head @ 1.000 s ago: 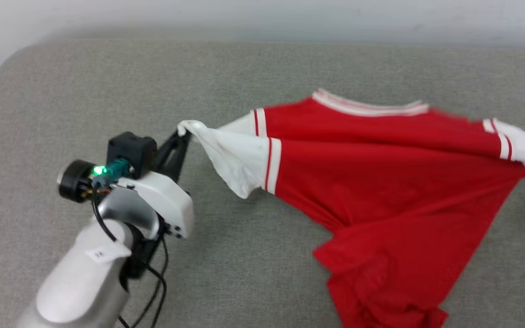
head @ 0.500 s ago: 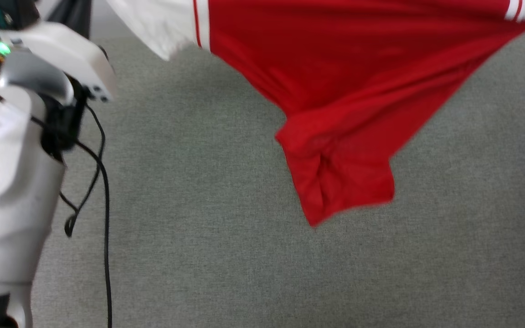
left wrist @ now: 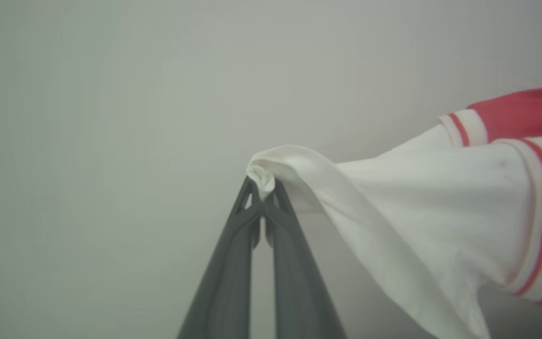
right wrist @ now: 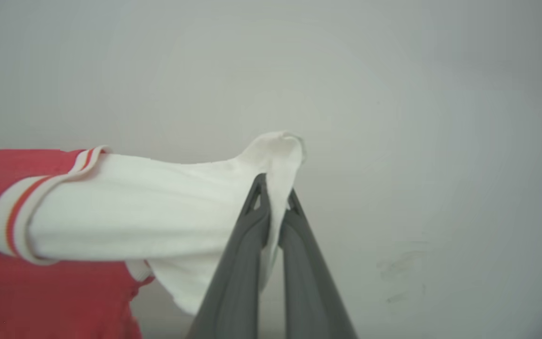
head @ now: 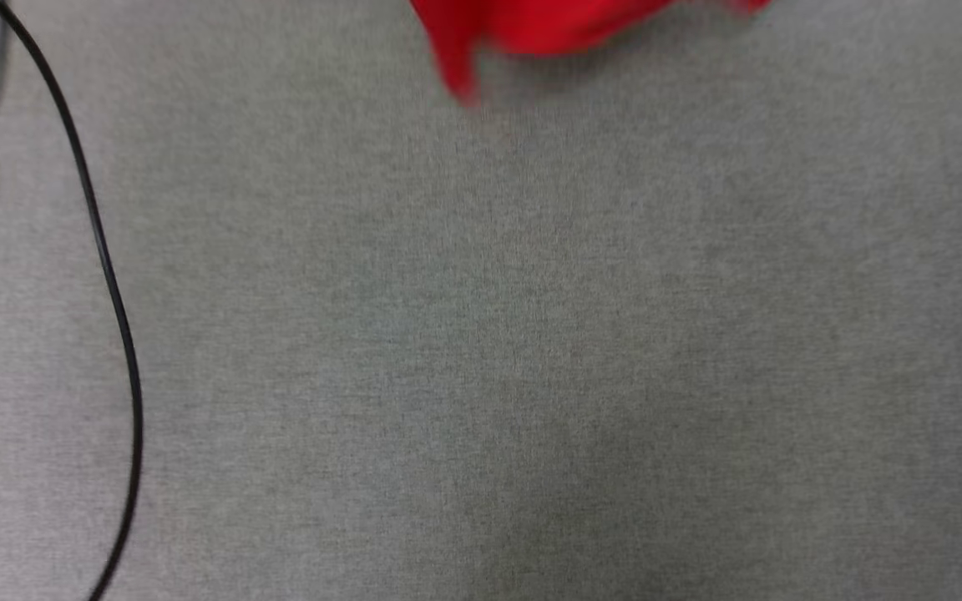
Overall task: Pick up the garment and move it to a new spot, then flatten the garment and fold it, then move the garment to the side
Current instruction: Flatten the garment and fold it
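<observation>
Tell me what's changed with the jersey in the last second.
The garment rose: its lower part lay crumpled on the grey surface, and now a blurred red edge hangs at the head view's top, though the camera shifted too. Nothing was let go: the left gripper stays shut on one white sleeve; the right gripper pinches the other.

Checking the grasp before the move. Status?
Left gripper shut on shirt, sleeve tip. Right gripper shut on other sleeve tip. Red hem blurred over grey surface. Black cable at left, apart from shirt.
</observation>
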Tool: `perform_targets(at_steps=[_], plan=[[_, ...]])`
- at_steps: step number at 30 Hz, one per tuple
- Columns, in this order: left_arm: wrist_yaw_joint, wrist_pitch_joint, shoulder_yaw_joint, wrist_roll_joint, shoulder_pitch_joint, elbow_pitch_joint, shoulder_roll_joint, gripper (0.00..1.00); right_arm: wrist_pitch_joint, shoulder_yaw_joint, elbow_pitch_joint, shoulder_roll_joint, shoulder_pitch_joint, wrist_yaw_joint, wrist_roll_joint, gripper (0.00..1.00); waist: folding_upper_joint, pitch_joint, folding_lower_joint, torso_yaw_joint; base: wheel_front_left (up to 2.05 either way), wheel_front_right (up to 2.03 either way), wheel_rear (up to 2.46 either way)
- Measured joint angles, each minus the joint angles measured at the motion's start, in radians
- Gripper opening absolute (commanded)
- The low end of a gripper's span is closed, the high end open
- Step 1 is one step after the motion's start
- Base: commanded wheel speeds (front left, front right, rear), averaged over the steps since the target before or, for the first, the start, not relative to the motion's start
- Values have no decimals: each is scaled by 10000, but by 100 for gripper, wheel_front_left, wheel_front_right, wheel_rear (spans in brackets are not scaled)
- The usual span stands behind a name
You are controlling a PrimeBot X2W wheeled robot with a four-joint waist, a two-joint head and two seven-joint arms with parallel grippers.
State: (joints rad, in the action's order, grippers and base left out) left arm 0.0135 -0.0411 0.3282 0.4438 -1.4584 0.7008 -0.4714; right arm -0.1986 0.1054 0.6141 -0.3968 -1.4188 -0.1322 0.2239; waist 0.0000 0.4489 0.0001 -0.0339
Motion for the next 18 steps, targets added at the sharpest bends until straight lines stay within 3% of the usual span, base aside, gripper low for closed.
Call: perform_targets(at_steps=[9, 18], plan=[[-203, -754, -19, -353, -2462, 794, -257, 0, 736, -564, 725, -96, -2688, 2, -196, 0, 0, 1408, 0, 21, 0, 0, 0], [-412, -1407, -81, -4, -2469, 1756, 61, 0, 1440, -1634, 2102, -63, -3226, 4, 589, 0, 0, 2523, 1, 88, 0, 0, 0]])
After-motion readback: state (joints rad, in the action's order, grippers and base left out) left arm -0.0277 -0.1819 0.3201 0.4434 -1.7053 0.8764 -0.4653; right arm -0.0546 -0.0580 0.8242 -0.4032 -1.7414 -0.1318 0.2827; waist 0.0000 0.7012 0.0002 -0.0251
